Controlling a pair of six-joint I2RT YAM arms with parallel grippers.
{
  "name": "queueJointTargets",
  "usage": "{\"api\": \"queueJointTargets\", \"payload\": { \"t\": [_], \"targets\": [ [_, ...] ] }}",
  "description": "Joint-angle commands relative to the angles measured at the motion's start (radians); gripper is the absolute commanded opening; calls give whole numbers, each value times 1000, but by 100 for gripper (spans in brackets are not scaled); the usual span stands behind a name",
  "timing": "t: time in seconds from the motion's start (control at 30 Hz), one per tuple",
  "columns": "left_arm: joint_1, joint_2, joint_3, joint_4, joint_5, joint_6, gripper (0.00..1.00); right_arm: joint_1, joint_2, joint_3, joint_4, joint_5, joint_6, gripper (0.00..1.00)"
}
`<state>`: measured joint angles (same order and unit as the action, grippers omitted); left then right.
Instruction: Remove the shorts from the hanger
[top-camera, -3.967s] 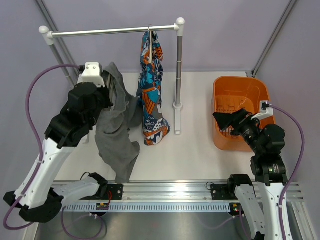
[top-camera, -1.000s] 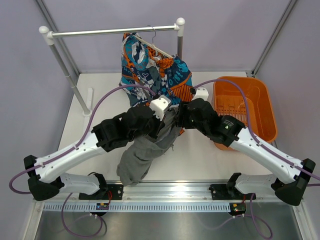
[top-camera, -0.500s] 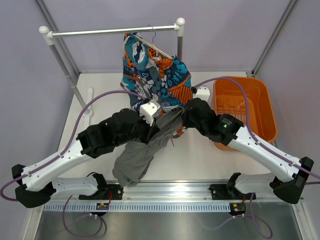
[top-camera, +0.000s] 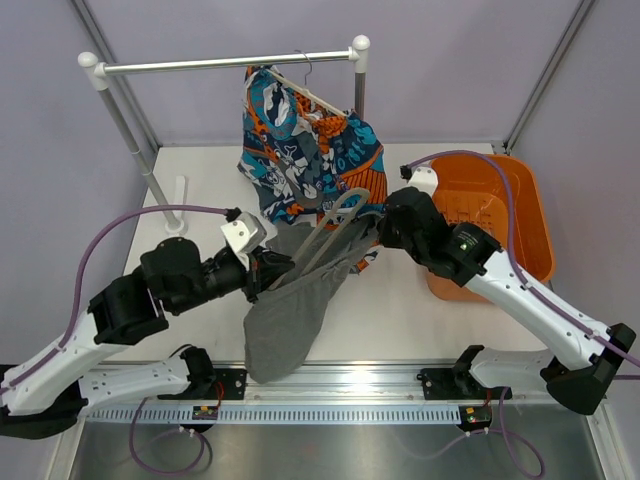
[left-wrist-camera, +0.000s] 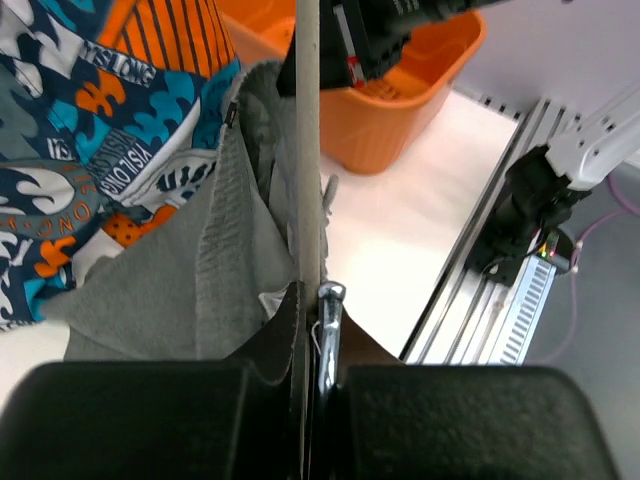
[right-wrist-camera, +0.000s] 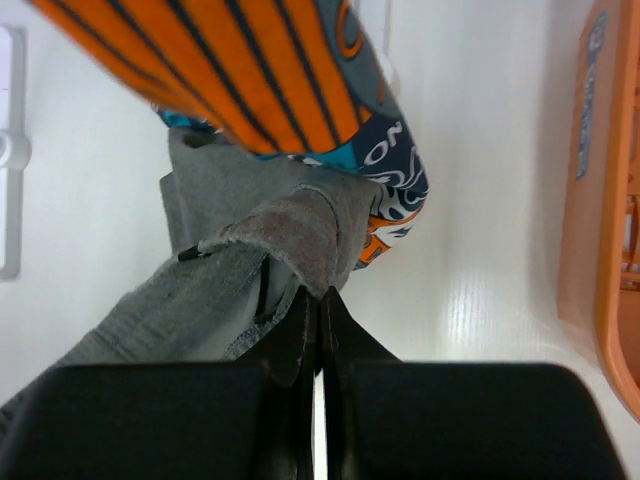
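Above the desk (top-camera: 200, 170), the left hand (left-wrist-camera: 310, 300) was clamped on the neck of the cream hanger (left-wrist-camera: 308, 150), with the grey shorts (top-camera: 290, 310) draped against it and hanging down. The right hand (right-wrist-camera: 320, 295) was pinched shut on their waistband. Behind them, printed shorts (top-camera: 300, 150) hung from the rail (top-camera: 220, 63).

I have the rail (top-camera: 225, 63) across the upper left of the frame, with the shorts (top-camera: 300, 150) hanging from it at upper centre on the hanger (top-camera: 310, 92). Below them, a second garment (top-camera: 295, 300) droops over the worktop (top-camera: 200, 200), its second hanger (left-wrist-camera: 306, 150) inside, between my left end effector (top-camera: 276, 268) and right end effector (top-camera: 378, 229). The basket (top-camera: 530, 190) sits at right.
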<state>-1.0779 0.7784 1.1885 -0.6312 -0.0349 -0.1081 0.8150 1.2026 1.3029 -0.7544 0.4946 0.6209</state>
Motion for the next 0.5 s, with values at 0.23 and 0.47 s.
{"api": "queueJointTargets", "payload": {
  "t": [0.23,0.47],
  "targets": [
    [-7,7,0,235,-201,-36,0,146,29,53,47,5,-38,0],
    [-7,117,95,381,-465,-15,0,426,132,206,7,99,-58,0]
  ]
}}
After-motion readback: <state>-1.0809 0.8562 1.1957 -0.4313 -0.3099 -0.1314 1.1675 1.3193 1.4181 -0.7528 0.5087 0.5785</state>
